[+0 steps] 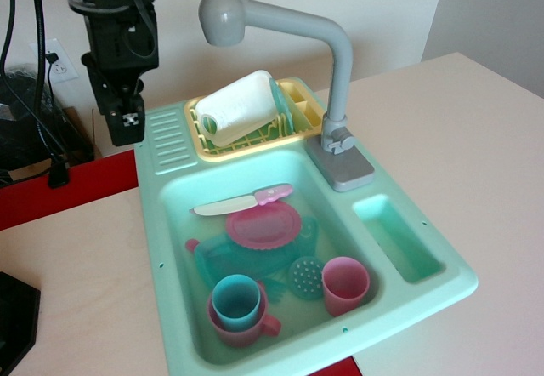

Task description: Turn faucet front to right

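The grey toy faucet (pixel 340 61) stands on its grey base (pixel 342 164) at the back right rim of the mint sink (pixel 158 223). Its long arm reaches left over the yellow dish rack (pixel 299 119) and ends in a round head (pixel 221 17). My black gripper (pixel 126 125) hangs at the upper left, just left of the sink's back left corner and well left of the faucet head. Its fingers look close together, but I cannot tell whether they are open or shut. It holds nothing that I can see.
A white cup (pixel 236 109) lies in the dish rack. The basin holds a knife (pixel 242 201), a pink plate (pixel 263 225), a pink cup (pixel 344 284), a blue cup (pixel 235 300) and a teal tray. A black object (pixel 15 318) sits at the left edge. Cables hang at the far left.
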